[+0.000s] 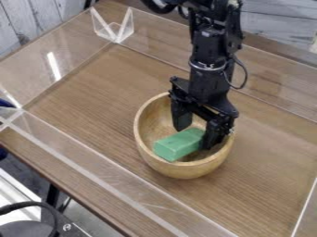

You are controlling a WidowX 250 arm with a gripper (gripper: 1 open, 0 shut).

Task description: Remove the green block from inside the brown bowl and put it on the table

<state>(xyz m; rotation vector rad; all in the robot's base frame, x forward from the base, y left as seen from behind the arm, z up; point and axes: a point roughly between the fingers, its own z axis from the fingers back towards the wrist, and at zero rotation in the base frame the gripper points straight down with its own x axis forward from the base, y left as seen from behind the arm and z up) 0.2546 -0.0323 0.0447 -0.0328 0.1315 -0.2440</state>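
Observation:
A green block (180, 143) lies inside the brown bowl (151, 155), which rests on the table (93, 93) right of centre. My gripper (201, 131) hangs straight down into the bowl, open, with its two black fingers (221, 130) spread on either side of the block's far end. The fingers stand apart from the block, and whether either one touches it cannot be told. The block's near end shows fully.
Low clear acrylic walls (74, 176) border the tabletop. A clear bracket (118, 30) stands at the back left corner. The black arm (210, 42) rises from the bowl toward the top of the view.

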